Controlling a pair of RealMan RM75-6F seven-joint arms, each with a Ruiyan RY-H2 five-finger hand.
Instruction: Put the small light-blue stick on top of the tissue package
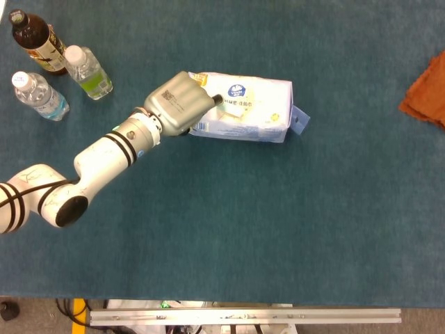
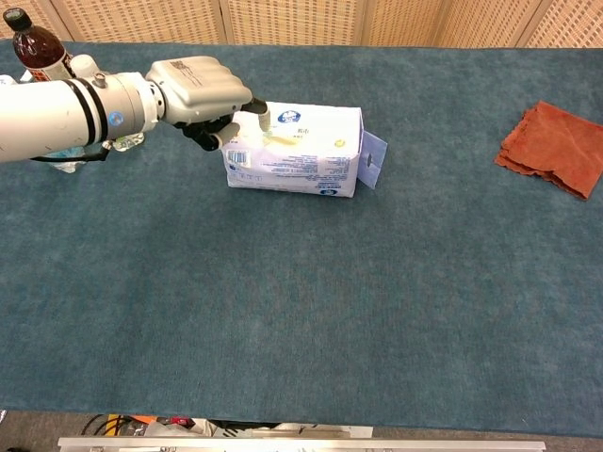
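The left hand was over the left end of the tissue package, fingers curled in, the fingertips at the package's top edge. Whether it pinched the small light-blue stick could not be told; the stick could not be made out in either view. The package lay flat on the blue table, a small blue tab projecting from its right end. Three bottles stood at the far left: a dark bottle and two clear water bottles. A rust-coloured cloth lay well apart at the right. The right hand appeared in neither view.
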